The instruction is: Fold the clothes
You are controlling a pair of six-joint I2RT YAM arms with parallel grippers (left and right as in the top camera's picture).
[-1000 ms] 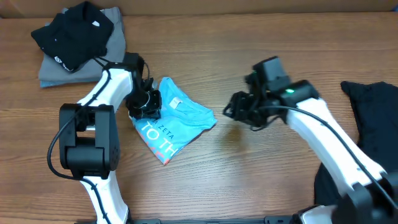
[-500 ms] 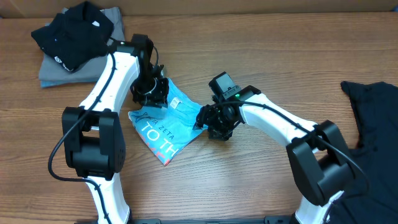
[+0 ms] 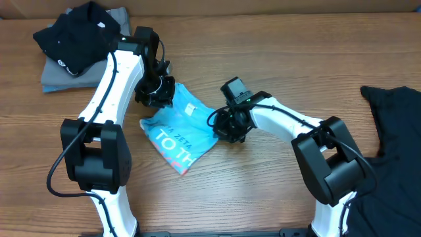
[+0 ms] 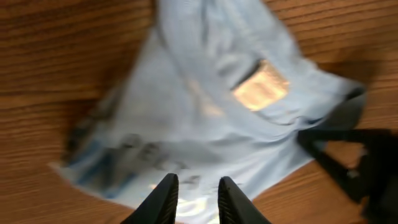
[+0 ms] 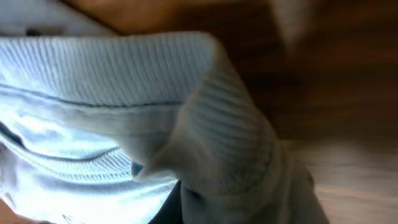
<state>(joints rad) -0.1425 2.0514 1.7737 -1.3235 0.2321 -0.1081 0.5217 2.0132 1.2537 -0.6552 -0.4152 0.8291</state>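
From overhead, the light blue T-shirt [image 3: 179, 135] lies folded into a rough rectangle near the middle of the desk [image 3: 276, 52], white lettering up, its printed end toward the near edge. The left fingers [image 3: 156, 92] hang over its far left corner. The right fingers [image 3: 227, 128] are at its right edge, touching the cloth. In the far left corner a black T-shirt [image 3: 75, 33] is piled on a folded grey T-shirt [image 3: 56, 78]. Another black T-shirt [image 3: 395, 112] lies spread at the right edge, well apart from the blue one.

From the left wrist, the left fingers [image 4: 166, 198] stand a little apart, with blue cloth showing through the gap and nothing pinched. The shirt's collar and its tan neck label [image 4: 258, 84] lie beyond them, and the dark right fingers [image 4: 348, 155] sit at the shirt's right side.

From the right wrist, the ribbed blue collar [image 5: 205, 124] fills the left and lower part of the picture, bunched right up to the camera. The cloth hides the right fingers, so I cannot tell whether they pinch it.
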